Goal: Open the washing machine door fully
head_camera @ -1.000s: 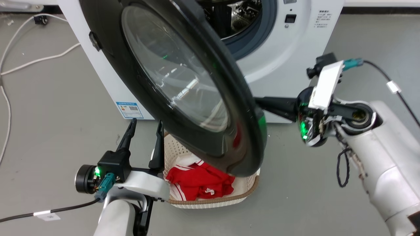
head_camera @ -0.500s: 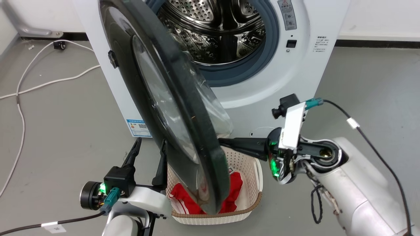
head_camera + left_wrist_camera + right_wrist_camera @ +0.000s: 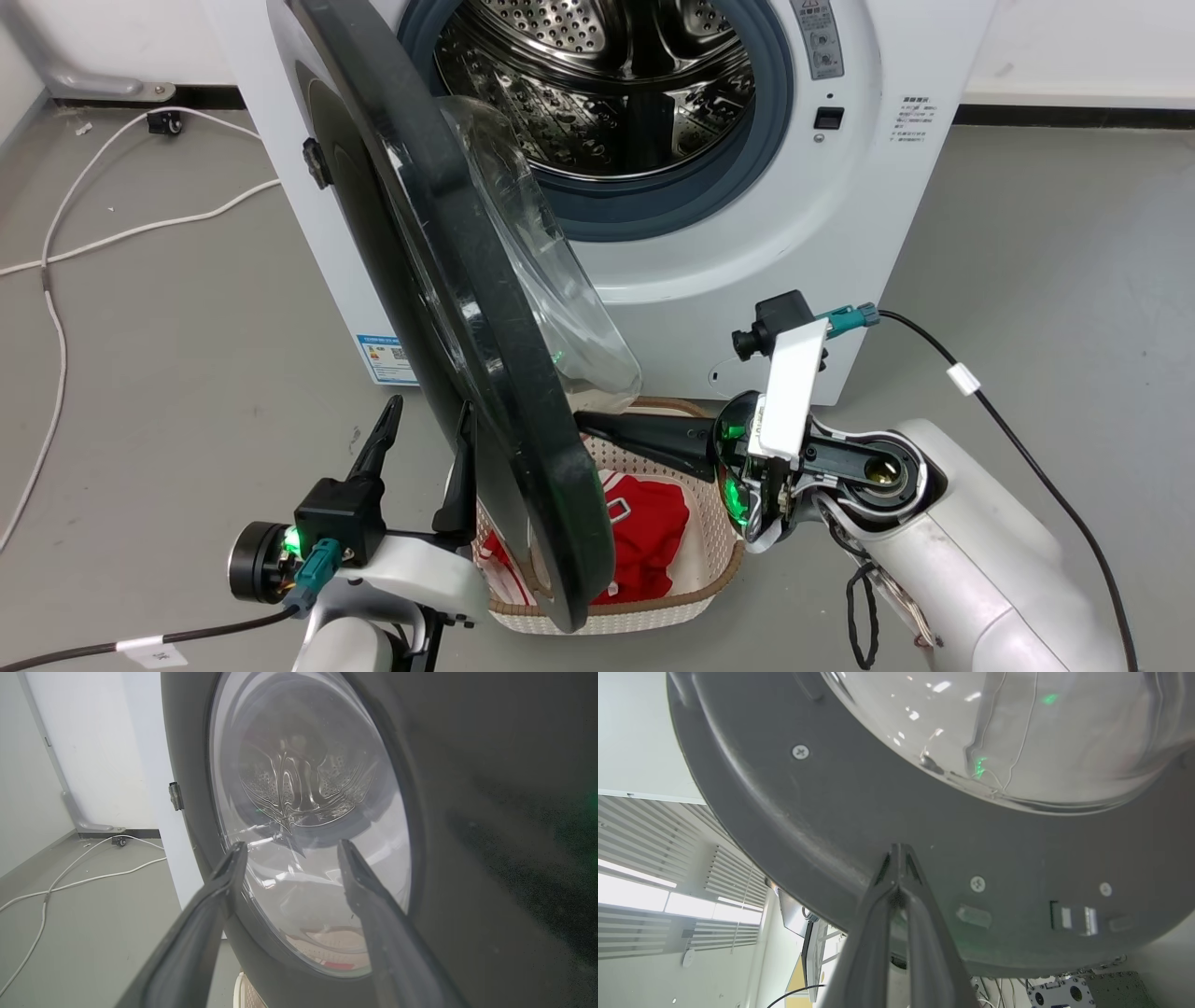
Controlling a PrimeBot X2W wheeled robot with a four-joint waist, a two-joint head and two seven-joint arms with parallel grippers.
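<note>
Swing has progressed since half a second ago: the large round glossy black washing machine door (image 3: 495, 373) now sits nearly edge-on to the head camera, with its bulging clear glass bowl (image 3: 551, 308) showing on the drum side. The right gripper (image 3: 597, 425) has slid left and down in frame along with it. The left gripper (image 3: 425, 420) is where it was.

Door position: runs from top left of the head view diagonally down to bottom centre, lower edge overlapping in frame the cream perforated laundry basket (image 3: 709, 560) that holds a red garment (image 3: 653, 523). It is swung well clear of the big white front-loading washing machine (image 3: 840, 233). The perforated steel drum (image 3: 616, 75) and grey rubber gasket (image 3: 709, 187) are exposed at top centre.

Right gripper: comes in from the right, fingers pinched together tip to tip, nothing clamped. Right wrist view puts the fingertips (image 3: 887, 872) against the door's dark inner rim, below the glass, near two screws.

Left gripper: lower left, fingers spread wide, holding nothing. Left wrist view has both fingers (image 3: 217, 896) aimed at the door's outer face, glass between the tips. Contact between its inner finger and the door: cannot tell.

White cable (image 3: 140, 233) lies on the grey floor (image 3: 1027, 233) at left.
</note>
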